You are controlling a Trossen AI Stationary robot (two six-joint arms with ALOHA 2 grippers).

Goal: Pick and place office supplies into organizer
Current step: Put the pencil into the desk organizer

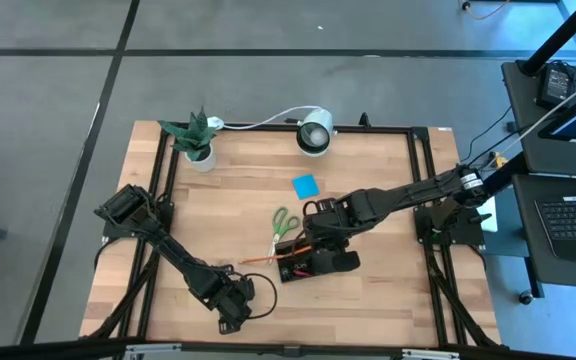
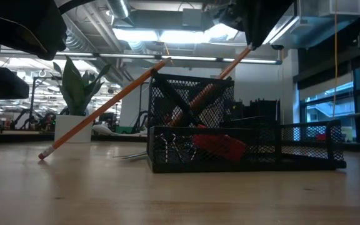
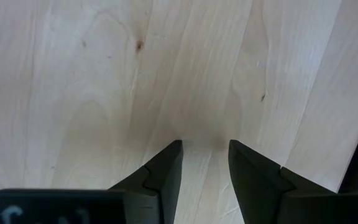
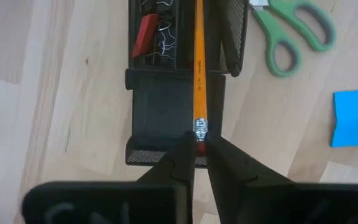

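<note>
The black mesh organizer stands mid-table, with a tall cup and a low tray holding a red piece and clips. My right gripper hangs above it, shut on an orange pencil. A second orange pencil leans on the cup's rim, its eraser end on the table. Green-handled scissors and a blue sticky-note pad lie beyond the organizer. My left gripper is open over bare wood near the front edge. My right gripper pinches the pencil's eraser end between its two fingertips, coming from above and pointing down. The pencil slants down below the fingers into the organizer's tall cup; its lower end is hidden behind the mesh.
A potted green plant and a white round lamp stand along the far edge. Bare wood lies left of the organizer and around my left gripper. Black frame rails border the table.
</note>
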